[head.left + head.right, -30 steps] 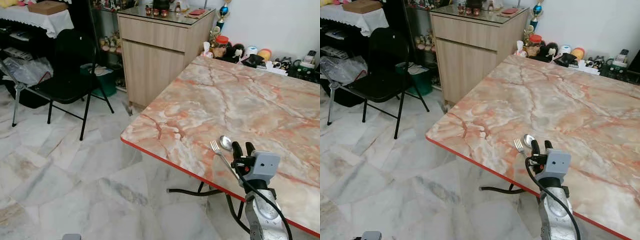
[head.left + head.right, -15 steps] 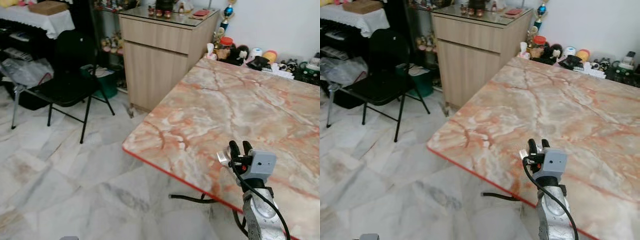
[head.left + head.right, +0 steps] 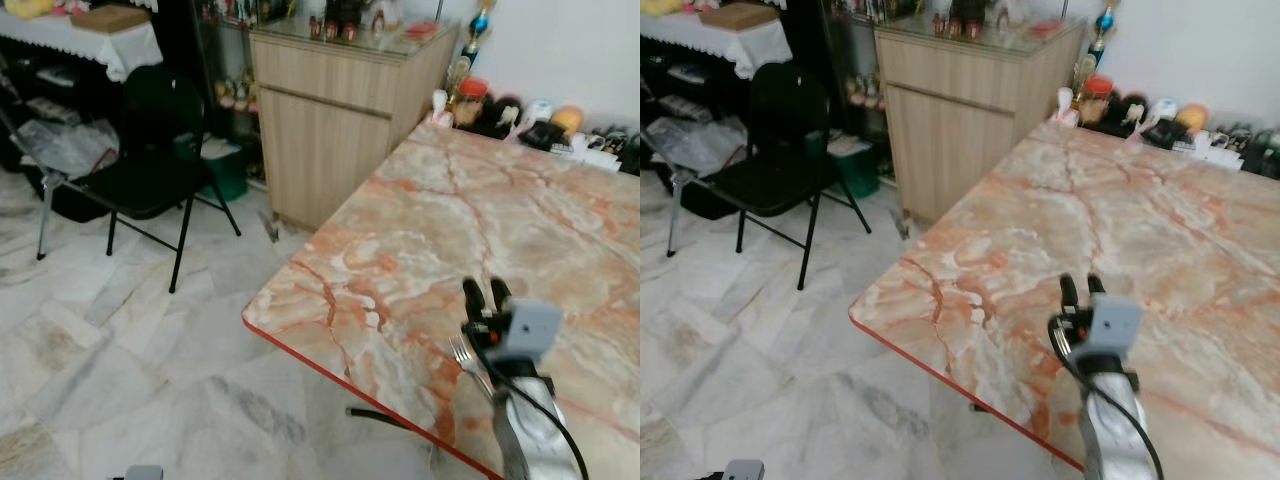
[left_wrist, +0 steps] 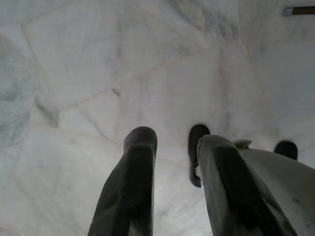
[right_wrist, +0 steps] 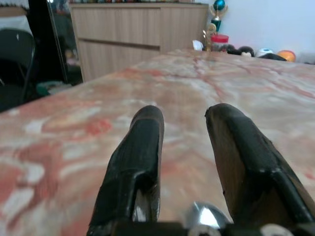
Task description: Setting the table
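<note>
Right gripper point(image 3: 482, 294): raised over marble table point(image 3: 420, 210), fingers apart, nothing between the tips. Fork point(image 3: 463, 354): on the table just below and behind the fingers, beside the wrist; spoon point(image 5: 204, 215) probably alongside it, blurred. Left gripper point(image 4: 170, 147): idle over floor point(image 4: 74, 73), fingers parted.

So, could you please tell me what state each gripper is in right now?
Left gripper: jaws open, empty, over the floor.
Right gripper: jaws open, empty, above the table.
</note>
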Robot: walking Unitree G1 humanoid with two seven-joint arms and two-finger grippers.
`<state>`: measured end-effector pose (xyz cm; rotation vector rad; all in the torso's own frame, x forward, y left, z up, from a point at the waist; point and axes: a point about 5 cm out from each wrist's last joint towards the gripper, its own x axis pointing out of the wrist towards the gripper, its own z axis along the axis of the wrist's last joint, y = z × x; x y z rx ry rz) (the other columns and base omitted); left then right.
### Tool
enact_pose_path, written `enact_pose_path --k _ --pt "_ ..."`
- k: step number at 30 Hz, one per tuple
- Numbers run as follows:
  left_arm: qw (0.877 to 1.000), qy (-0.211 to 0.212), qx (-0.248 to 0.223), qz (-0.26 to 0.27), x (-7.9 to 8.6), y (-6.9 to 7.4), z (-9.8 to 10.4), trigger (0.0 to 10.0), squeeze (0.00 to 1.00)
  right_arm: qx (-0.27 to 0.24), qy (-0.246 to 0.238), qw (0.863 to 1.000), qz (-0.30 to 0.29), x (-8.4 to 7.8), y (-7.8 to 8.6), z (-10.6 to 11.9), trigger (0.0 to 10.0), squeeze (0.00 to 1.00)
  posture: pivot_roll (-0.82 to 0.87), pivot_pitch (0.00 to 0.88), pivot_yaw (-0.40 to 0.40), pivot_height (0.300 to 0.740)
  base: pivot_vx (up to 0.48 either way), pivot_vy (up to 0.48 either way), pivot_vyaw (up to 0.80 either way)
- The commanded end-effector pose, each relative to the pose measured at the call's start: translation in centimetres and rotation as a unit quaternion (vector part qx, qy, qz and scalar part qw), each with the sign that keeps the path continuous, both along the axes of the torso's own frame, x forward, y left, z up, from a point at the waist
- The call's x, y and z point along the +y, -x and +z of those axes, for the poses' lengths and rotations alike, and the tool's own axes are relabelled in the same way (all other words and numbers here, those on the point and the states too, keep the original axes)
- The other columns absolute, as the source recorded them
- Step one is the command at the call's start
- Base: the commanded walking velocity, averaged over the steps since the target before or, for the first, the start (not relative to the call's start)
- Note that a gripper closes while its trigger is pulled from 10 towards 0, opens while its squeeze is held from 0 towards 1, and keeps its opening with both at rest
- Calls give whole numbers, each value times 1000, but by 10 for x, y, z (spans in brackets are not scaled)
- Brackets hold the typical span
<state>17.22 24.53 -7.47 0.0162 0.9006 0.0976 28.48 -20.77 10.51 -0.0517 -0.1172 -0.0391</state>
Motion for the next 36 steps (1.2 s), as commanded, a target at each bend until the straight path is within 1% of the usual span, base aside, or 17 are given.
enact_pose_path --k 1,4,7,8,9,10,16,17,18,19,20,21,22,23,27,28,36 --pt "1000 0 11 -1 0 6 -3 10000 0 -11 17 1000 10 -1 3 11 10000 0 6 80 -18 740 0 0 0" --pt "1000 -1 12 0 1 6 -3 10000 0 4 38 998 46 -2 16 15 10000 0 1 86 -16 740 0 0 0" --pt "1000 -3 13 -1 2 7 -3 10000 0 33 86 991 92 -2 27 19 10000 0 -7 90 -12 740 0 0 0" --pt "1000 -4 15 -3 3 7 -3 10000 0 69 117 986 101 -5 32 16 10000 0 -14 90 -9 740 0 0 0" --pt "1000 -4 15 -3 3 7 -3 10000 0 69 117 986 101 -5 32 16 10000 0 -14 90 -9 740 0 0 0" --pt "1000 -6 17 -8 3 7 -3 10000 0 112 138 979 101 -11 36 12 10000 0 -19 92 -8 740 0 0 0" --pt "999 -3 20 -26 1 7 -3 10000 0 185 77 972 126 -6 43 16 10000 0 -22 94 -4 740 0 0 0" --pt "999 -1 22 -33 0 6 -3 10000 0 201 61 969 132 -5 42 16 10000 180 -22 94 -4 740 0 0 0" --pt "999 0 23 -35 -1 6 -3 10000 0 210 56 967 133 -5 42 17 10000 180 -22 94 -4 740 0 0 0" --pt "999 0 24 -37 -2 7 -4 10000 0 218 50 966 132 -6 42 16 10000 263 -22 99 -6 740 0 0 0" --pt "999 0 24 -38 -2 7 -4 10000 0 224 48 965 131 -7 42 16 10000 263 -19 99 -7 740 0 0 0" --pt "999 -1 25 -42 -3 7 -4 10000 0 234 35 962 134 -7 43 15 10000 784 -19 99 -7 740 0 0 0" --pt "999 -1 25 -42 -3 7 -4 10000 0 234 35 962 134 -7 43 15 10000 784 -19 99 -7 740 0 0 0" --pt "999 -2 28 -45 -4 9 -5 10000 0 253 20 957 139 -8 44 13 10000 871 -15 103 -8 740 0 0 0" --pt "998 -2 36 -43 -4 14 -8 10000 0 278 36 951 129 -16 45 11 10000 812 -15 103 -8 740 0 0 0" --pt "998 -3 40 -42 -3 17 -8 10000 0 284 44 950 122 -19 45 11 10000 0 -18 106 -8 740 0 0 0" --pt "998 -10 55 -43 8 27 -9 10000 0 294 42 943 148 -18 47 15 10000 0 -17 105 -8 740 0 0 0"
